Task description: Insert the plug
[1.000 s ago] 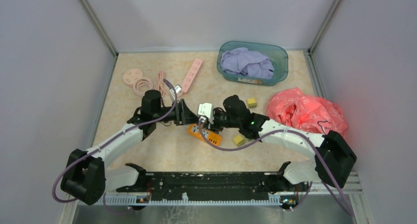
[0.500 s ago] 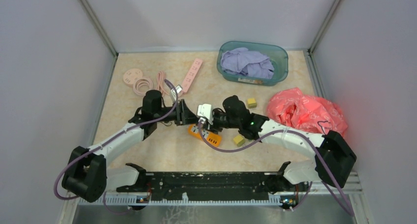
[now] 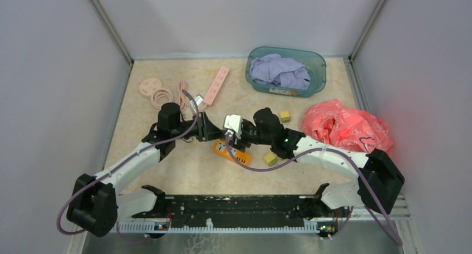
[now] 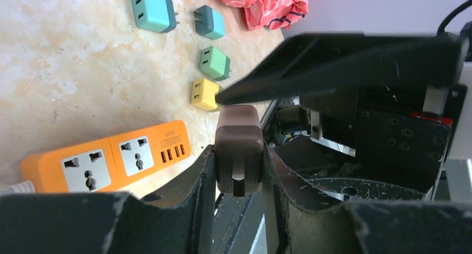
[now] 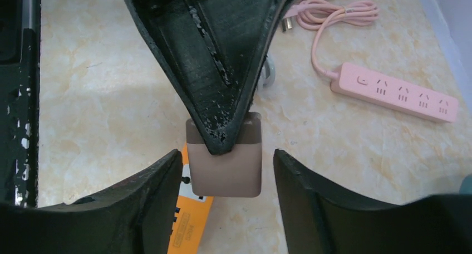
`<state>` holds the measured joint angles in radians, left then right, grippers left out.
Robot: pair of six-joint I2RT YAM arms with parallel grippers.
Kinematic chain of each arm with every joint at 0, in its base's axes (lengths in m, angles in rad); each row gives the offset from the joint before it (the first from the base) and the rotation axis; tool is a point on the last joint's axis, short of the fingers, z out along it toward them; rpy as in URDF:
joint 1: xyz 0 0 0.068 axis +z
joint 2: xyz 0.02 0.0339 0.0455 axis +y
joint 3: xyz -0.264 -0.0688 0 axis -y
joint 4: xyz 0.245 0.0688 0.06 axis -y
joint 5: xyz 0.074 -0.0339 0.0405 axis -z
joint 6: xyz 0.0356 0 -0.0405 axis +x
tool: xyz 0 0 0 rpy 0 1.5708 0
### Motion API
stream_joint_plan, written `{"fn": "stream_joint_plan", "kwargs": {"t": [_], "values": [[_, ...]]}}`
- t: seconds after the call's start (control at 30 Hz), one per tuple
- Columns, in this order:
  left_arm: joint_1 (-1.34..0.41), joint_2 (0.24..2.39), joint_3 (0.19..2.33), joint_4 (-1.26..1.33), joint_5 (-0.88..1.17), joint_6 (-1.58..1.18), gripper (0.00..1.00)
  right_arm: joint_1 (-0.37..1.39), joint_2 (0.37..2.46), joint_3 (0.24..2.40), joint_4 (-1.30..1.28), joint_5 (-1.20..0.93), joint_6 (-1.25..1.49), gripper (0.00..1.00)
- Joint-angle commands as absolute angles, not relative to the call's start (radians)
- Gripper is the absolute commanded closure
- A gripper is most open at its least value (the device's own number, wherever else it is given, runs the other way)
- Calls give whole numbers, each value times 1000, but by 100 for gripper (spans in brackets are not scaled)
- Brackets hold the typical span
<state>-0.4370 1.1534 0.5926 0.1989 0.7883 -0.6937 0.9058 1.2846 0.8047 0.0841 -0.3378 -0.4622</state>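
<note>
Inside the left pincer [image 4: 238, 154] sits a brown plug [image 4: 239, 128]; prongs hidden.

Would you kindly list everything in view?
cube-shaped plastic plug: one, brown, held at centre
plastic power strip: one, orange, table centre
slim power strip: one, pink, far side
coiled cables: two, pink, far left
loose cube adapters: five, turquoise, dark teal, green, two yellow, near orange strip
plastic bin: one, teal, far right
crumpled cloth: one, lilac, inside bin
plastic bag: one, red, right
left gripper: one, black, jaws shut on plug
right gripper: one, black, jaws open, flanking plug
</note>
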Motion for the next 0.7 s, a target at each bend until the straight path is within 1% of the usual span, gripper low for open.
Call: {"fn": "stream_joint_plan", "kwargs": {"t": [0.0, 0.17, 0.33, 0.57, 0.67], "values": [[-439, 1068, 578, 217, 709, -649, 100, 884, 1206, 795, 202, -321, -346, 34], [-435, 981, 506, 310, 636, -690, 100, 854, 1143, 749, 291, -330, -184, 23], [-433, 886, 428, 470, 570, -743, 100, 844, 1106, 696, 426, -313, -2, 18], [-434, 763, 340, 615, 502, -768, 100, 811, 1111, 619, 656, -316, 298, 17], [-434, 728, 295, 701, 489, -783, 100, 797, 1127, 586, 792, -347, 418, 17]]}}
